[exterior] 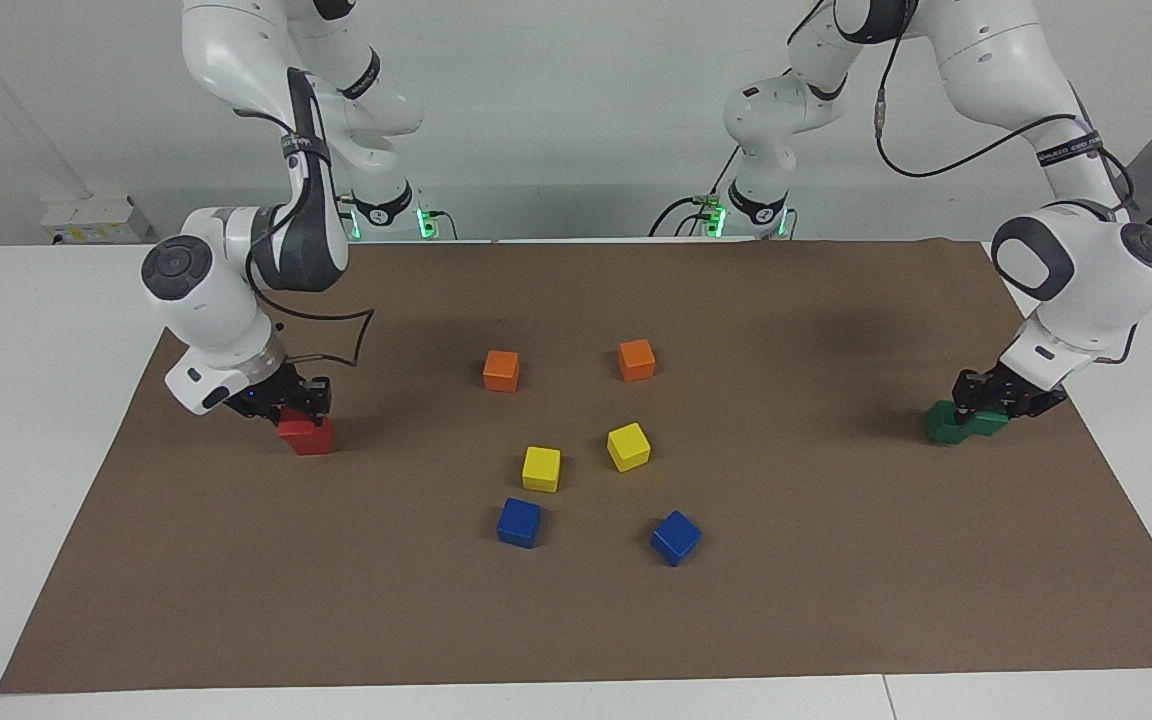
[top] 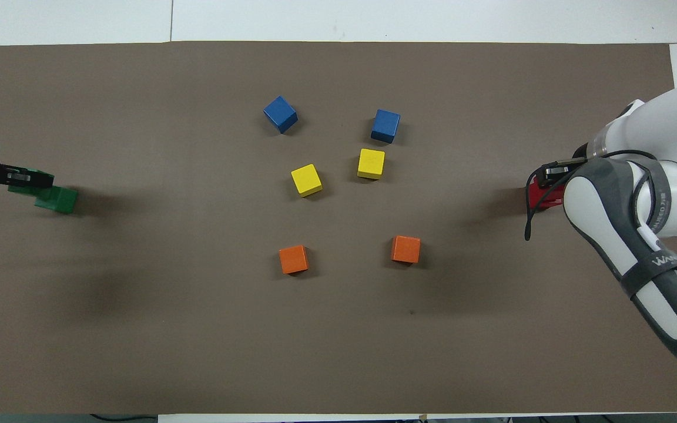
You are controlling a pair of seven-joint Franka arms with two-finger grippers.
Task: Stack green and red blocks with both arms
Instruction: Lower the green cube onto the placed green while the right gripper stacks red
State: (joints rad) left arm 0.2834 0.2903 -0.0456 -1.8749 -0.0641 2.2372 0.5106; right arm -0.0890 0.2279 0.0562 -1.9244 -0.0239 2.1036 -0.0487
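My right gripper (exterior: 286, 404) is shut on a red block (exterior: 288, 428). It holds that block low over a second red block (exterior: 317, 442), which rests on the mat toward the right arm's end. The overhead view shows only a sliver of red (top: 541, 198) under the right arm. My left gripper (exterior: 982, 398) is shut on a dark green block (exterior: 988, 426). This block overlaps the edge of another green block (exterior: 940, 424) lying on the mat toward the left arm's end. From overhead, the held green block (top: 28, 178) sits just off the resting one (top: 57, 200).
In the middle of the brown mat (exterior: 836, 600) lie two orange cubes (exterior: 501, 370) (exterior: 636, 360), two yellow cubes (exterior: 541, 468) (exterior: 628, 446) and two blue cubes (exterior: 518, 522) (exterior: 675, 537). They are farther from the robots in that order. White table borders the mat.
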